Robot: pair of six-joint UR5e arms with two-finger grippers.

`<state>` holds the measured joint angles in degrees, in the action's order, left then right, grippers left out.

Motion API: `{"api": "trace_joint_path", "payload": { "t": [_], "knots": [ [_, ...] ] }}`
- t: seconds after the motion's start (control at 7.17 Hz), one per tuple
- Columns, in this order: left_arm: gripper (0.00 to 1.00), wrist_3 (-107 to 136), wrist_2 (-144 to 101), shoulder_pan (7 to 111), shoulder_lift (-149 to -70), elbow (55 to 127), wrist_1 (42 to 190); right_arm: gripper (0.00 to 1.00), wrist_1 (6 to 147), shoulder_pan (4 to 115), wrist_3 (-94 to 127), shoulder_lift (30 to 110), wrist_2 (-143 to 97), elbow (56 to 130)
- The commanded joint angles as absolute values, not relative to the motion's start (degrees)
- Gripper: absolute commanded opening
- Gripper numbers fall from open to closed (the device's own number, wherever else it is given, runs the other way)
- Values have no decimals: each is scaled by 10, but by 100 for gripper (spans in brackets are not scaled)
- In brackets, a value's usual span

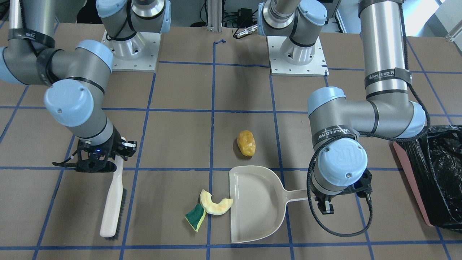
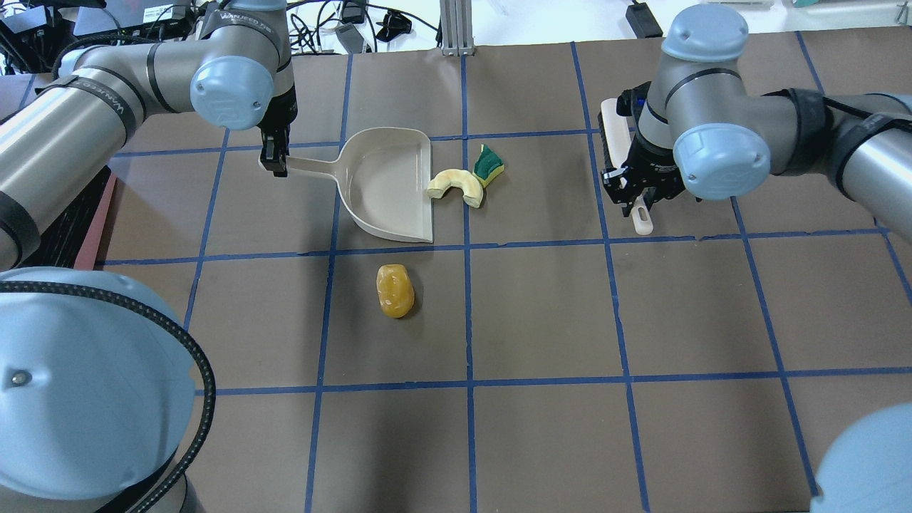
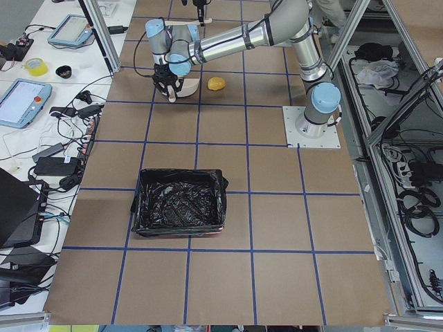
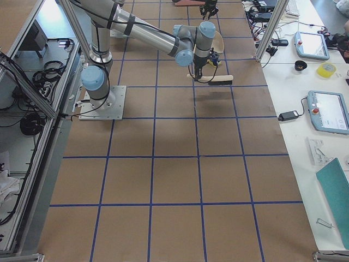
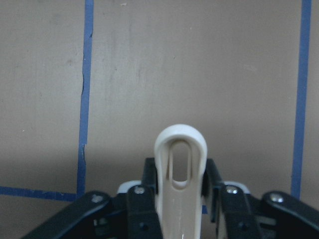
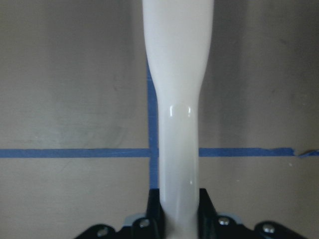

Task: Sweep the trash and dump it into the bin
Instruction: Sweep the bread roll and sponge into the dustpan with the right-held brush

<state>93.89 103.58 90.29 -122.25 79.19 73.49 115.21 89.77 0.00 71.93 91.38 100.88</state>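
Note:
The trash is three items. A yellow-brown potato-like lump [image 1: 246, 143] lies alone behind the dustpan. A pale crescent slice [image 1: 216, 204] touches the open mouth of the beige dustpan [image 1: 252, 202], with the green-and-yellow sponge piece [image 1: 196, 216] against it. My left gripper [image 1: 326, 207] is shut on the dustpan handle [image 5: 180, 164], holding the handle up off the table. My right gripper [image 1: 119, 151] is shut on the handle of the beige brush [image 1: 112, 202], whose dark bristles rest near the table. The pink bin [image 1: 444, 169] with its black bag stands at the table's edge on my left.
Both arm bases [image 1: 134, 43] stand at the back of the brown table with its blue tape grid [image 1: 213, 108]. The bin also shows in the exterior left view [image 3: 181, 204], well apart from the dustpan. Monitors and cables lie beyond the table's ends.

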Motion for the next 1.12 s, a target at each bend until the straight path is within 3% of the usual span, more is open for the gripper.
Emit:
{"api": "trace_joint_path", "payload": {
  "t": [0.0,0.56,0.98],
  "knots": [
    [0,948,1035,910,-1229,792,724,0,1158,977,110,686,905,983],
    [0,949,1014,920,-1229,792,713,0,1157,1052,207,609,875,904],
    [0,948,1011,920,-1229,792,708,0,1168,1112,277,598,811,903]
  ]
}}
